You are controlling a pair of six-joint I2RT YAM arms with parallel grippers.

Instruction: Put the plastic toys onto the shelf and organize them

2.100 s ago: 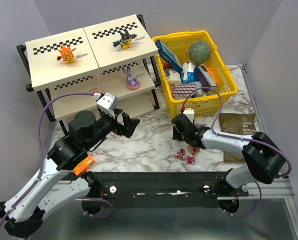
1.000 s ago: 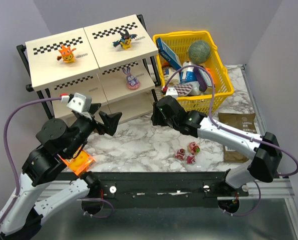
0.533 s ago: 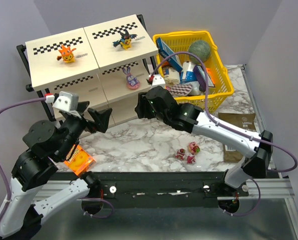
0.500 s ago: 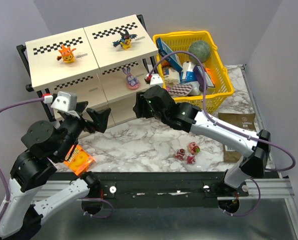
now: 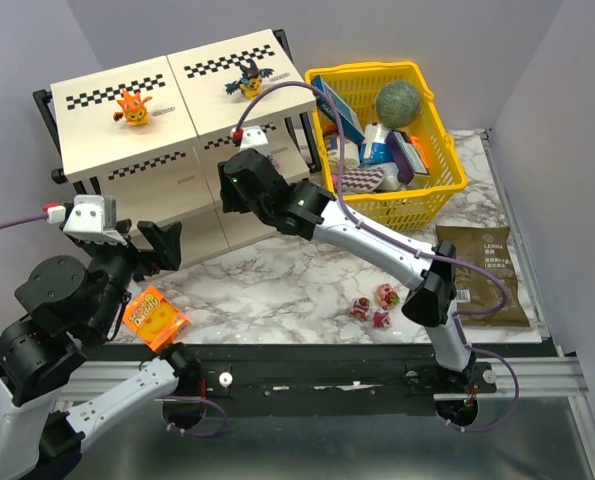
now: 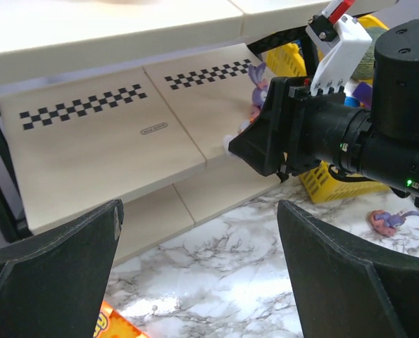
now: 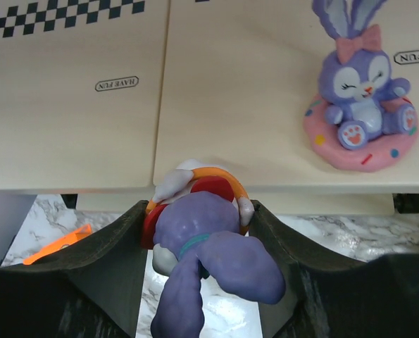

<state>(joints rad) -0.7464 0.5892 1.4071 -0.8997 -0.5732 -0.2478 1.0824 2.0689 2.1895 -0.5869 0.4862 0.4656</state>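
My right gripper (image 7: 198,227) is shut on a purple bunny-eared toy (image 7: 210,243) with a red and orange ring. It holds the toy at the front edge of the shelf's (image 5: 97,145) middle tier (image 7: 89,127). A second purple bunny (image 7: 360,98) on a pink base sits on that tier to the right. On the top tier stand an orange toy (image 5: 132,107) and a black-and-yellow winged toy (image 5: 249,78). Three small red-pink toys (image 5: 374,303) lie on the marble near the front. My left gripper (image 6: 198,271) hangs open and empty, back from the shelf on the left.
A yellow basket (image 5: 447,165) of boxes and a green ball stands right of the shelf. A flat orange packet (image 5: 155,317) lies below my left gripper. A brown packet (image 5: 482,270) lies at the right. The right arm (image 5: 367,235) stretches across the table's middle.
The right arm has swung from the front of the table leftward to the shelf's middle tier, carrying the purple toy. The left arm has drawn back to the left.
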